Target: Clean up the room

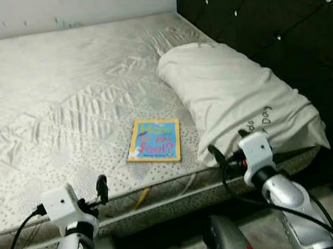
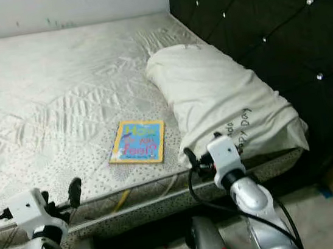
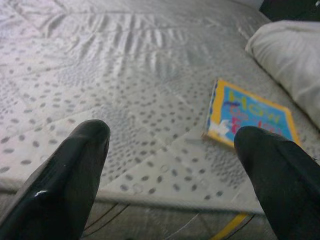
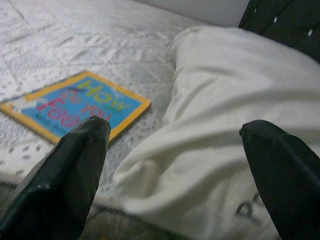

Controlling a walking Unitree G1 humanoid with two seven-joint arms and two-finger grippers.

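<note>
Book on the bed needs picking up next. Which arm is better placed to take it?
Probably the right. The book lies beside the pillow, nearer the open right gripper, whose fingers point at the pillow. The open left gripper sits farther off to the side.

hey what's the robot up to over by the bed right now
The robot stands at the edge of the bed, both hands raised and open, holding nothing. The left hand and right hand point to either side of a yellow-bordered book lying flat on the mattress beside a white pillow. Nothing has been picked up yet.
</note>
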